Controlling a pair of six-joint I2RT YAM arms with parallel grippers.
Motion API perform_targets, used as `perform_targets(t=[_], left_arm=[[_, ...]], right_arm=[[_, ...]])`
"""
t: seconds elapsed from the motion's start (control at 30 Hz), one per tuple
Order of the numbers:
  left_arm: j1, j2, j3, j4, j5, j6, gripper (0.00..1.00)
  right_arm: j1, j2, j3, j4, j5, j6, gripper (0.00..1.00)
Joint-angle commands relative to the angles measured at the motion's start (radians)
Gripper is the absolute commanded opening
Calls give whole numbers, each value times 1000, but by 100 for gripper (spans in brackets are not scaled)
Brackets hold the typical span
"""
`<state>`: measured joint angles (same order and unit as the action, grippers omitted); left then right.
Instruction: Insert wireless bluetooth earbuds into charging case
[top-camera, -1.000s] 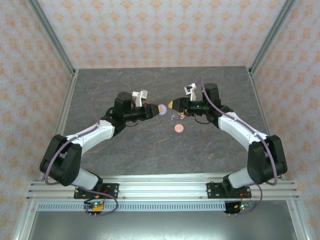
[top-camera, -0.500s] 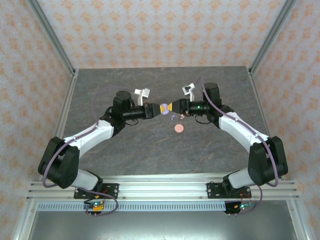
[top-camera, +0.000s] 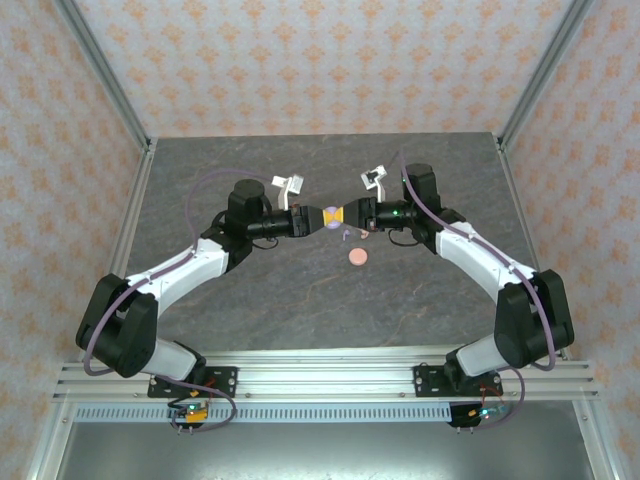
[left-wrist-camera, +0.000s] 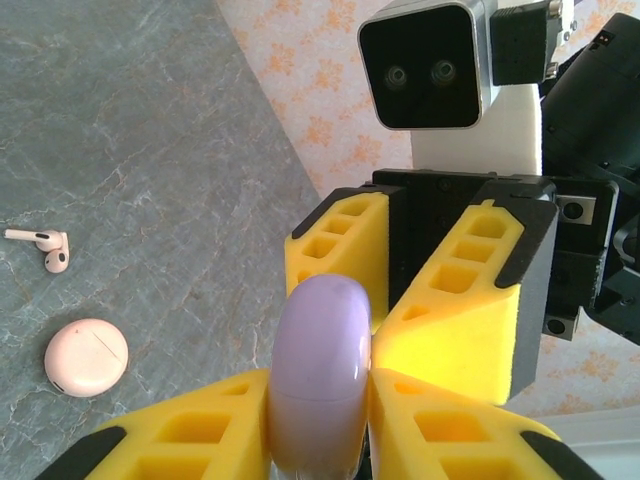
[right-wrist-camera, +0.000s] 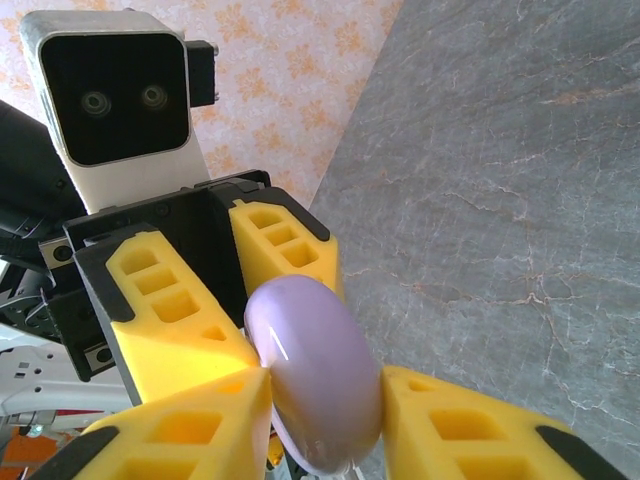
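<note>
Left pincer (top-camera: 320, 218) and right pincer (top-camera: 341, 214) both clamp one purple case (left-wrist-camera: 322, 350).

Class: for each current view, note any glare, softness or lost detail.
Right wrist: a thin glare streak on the glossy pale purple rounded case. Left wrist: even light, near yellow fingers at the frame's bottom slightly soft. Top external: the case is tiny, detail lost.

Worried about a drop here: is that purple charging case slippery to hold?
Probably slippery: the purple charging case looks glossy and rounded, so it might squirt out of the left gripper. It holds its shape under the pinch, so it is likely rigid.
</note>
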<state>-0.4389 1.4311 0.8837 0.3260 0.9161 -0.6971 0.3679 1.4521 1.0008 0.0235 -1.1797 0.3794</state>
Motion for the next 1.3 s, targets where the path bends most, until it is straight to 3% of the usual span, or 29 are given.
perform_targets(t=[0.0,0.17,0.5,1.27], left_arm=[[-17,-1,39,7,23,30,29],[-20,-6,39,-8,19,39,30],[-24,-39,29,-26,22,63,44],[-35,-27,6,1,-39,35,30]], right_arm=[[7,5,27,15,-25,-16,29],[9,-8,28,22,-14,-1,20],[9,-31,35,40,-12,30,20],[17,-43,14,80,-17,66,21]])
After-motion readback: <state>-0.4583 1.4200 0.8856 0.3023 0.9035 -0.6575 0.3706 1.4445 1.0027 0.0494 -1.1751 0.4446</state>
